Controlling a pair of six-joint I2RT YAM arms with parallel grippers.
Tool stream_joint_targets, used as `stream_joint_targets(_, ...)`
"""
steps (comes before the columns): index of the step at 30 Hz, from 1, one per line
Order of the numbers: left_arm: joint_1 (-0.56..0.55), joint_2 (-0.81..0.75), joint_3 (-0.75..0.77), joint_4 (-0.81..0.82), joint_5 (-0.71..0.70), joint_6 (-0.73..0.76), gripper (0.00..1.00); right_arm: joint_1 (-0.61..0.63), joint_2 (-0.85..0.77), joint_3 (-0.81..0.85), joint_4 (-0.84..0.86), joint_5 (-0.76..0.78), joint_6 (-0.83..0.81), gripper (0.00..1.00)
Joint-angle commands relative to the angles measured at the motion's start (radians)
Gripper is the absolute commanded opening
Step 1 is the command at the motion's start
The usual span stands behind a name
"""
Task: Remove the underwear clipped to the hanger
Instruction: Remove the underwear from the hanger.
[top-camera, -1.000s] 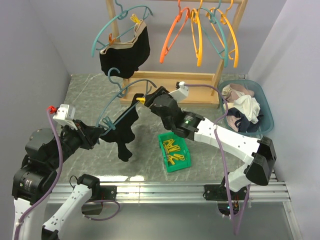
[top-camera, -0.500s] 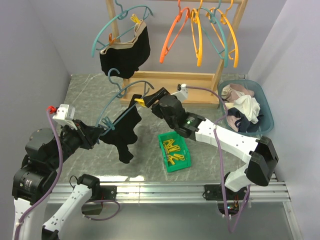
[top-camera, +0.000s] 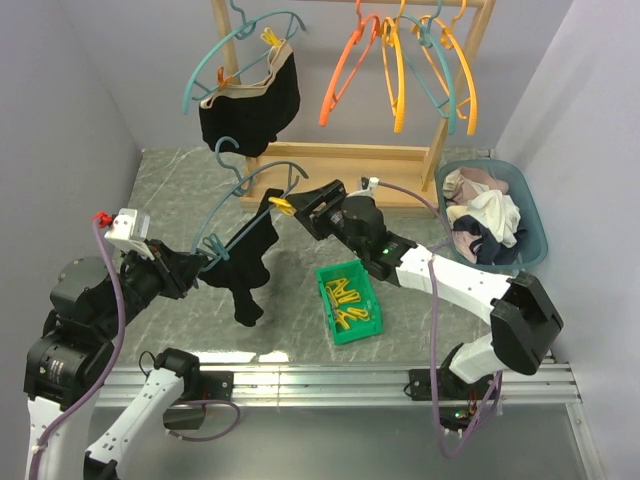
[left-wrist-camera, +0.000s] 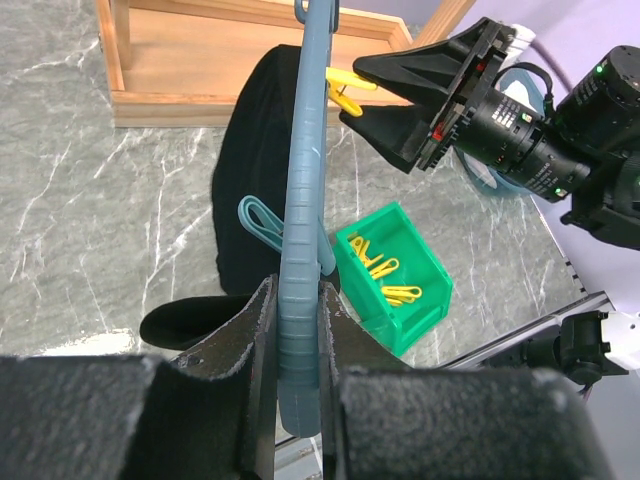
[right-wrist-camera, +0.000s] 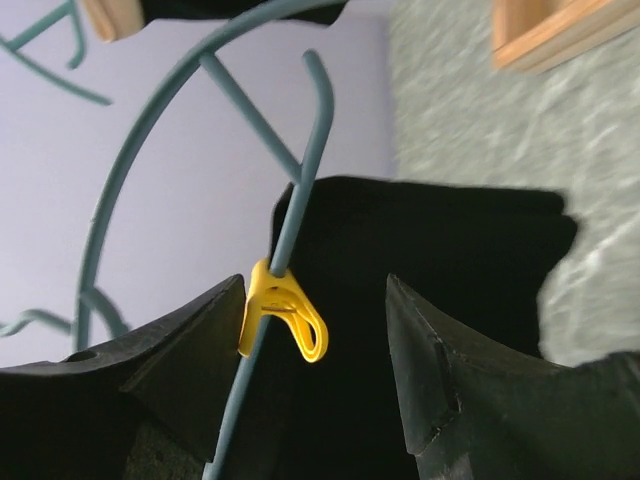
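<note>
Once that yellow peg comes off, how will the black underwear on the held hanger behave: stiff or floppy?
Probably floppy: the black underwear hangs limp below the teal hanger. Likely light, since one small yellow peg holds this corner. Unclipped, that corner would probably sag rather than keep its shape.

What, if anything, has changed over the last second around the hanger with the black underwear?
The right gripper rolled at the wrist and drew slightly back toward the robot. Its open fingers now bracket the yellow peg without closing on it. Nothing was gripped or released. Unchanged: the left gripper clamps the teal hanger, and the black underwear hangs clipped to it.
</note>
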Motion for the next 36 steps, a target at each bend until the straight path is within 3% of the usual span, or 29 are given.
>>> stream_joint_targets(1, 0.007, -0.017, 0.018, 0.074, -0.001, -0.014, 0.01, -0.018, 0.011, -0.021, 0.183, -0.141, 0.101, 0.65)
stream_joint_targets(9, 0.007, -0.019, 0.017, 0.072, -0.005, -0.011, 0.01, -0.04, 0.08, -0.068, 0.422, -0.282, 0.231, 0.63)
stream_joint_targets(26, 0.009, -0.019, 0.02, 0.063, -0.019, -0.002, 0.01, -0.06, 0.016, -0.098, 0.37, -0.276, 0.193, 0.38)
stream_joint_targets(32, 0.009, -0.019, 0.017, 0.059, -0.027, 0.006, 0.01, -0.065, 0.003, -0.101, 0.349, -0.284, 0.173, 0.36)
stream_joint_targets(35, 0.009, -0.017, 0.012, 0.057, -0.027, 0.01, 0.01, -0.071, -0.001, -0.104, 0.346, -0.293, 0.169, 0.26)
stream_joint_targets(36, 0.009, -0.019, 0.012, 0.057, -0.028, 0.009, 0.01, -0.071, -0.001, -0.104, 0.347, -0.296, 0.169, 0.18)
